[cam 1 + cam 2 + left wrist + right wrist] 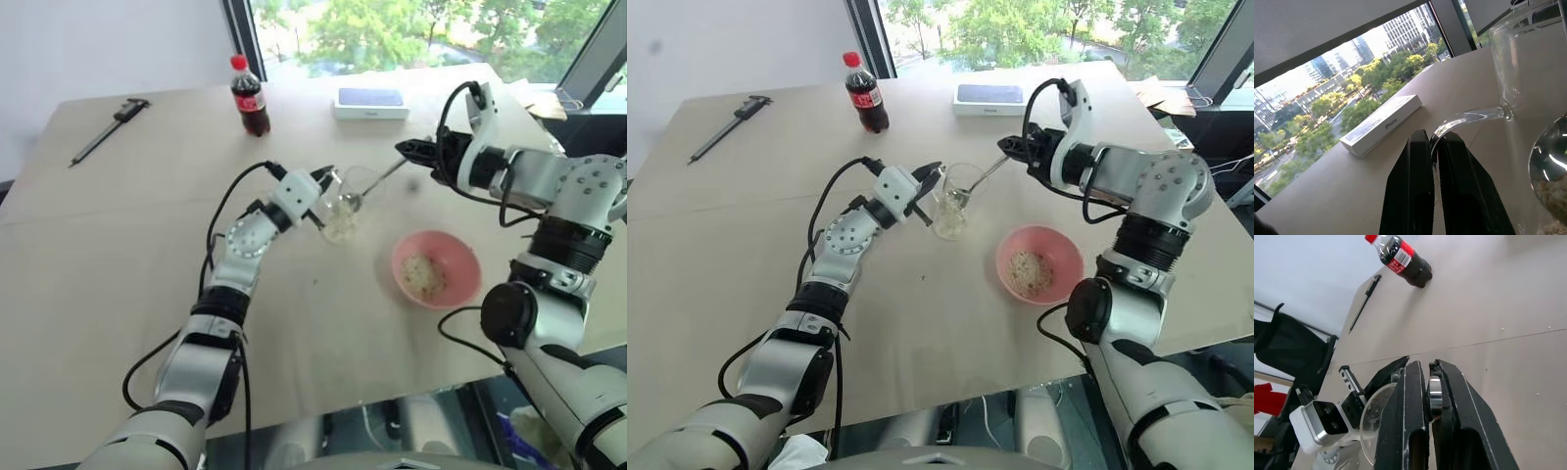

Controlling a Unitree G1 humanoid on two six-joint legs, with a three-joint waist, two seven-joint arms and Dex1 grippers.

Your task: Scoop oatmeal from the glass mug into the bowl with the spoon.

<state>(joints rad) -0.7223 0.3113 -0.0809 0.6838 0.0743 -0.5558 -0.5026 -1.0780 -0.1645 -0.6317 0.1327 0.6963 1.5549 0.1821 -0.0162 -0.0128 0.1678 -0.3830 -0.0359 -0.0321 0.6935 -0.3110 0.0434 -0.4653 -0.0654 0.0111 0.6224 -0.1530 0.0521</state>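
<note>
My left gripper (326,179) is shut on the curved handle of the glass mug (348,201), near the table's middle. In the left wrist view, its fingers (1413,166) pinch the clear handle (1464,119). Pale oatmeal (339,228) lies in the mug's bottom. My right gripper (404,149) is shut on the end of the silver spoon (377,181). The spoon slants down into the mug, and its oval end (1550,166) carries some oat flakes. The pink bowl (460,257) stands to the right of the mug, nearer the front edge, with a clump of oatmeal (421,276) inside.
A cola bottle (250,98) with a red cap stands behind the mug. A white phone box (370,103) lies at the back, and a black caliper (108,129) at the far left. The table's front edge runs close below the bowl.
</note>
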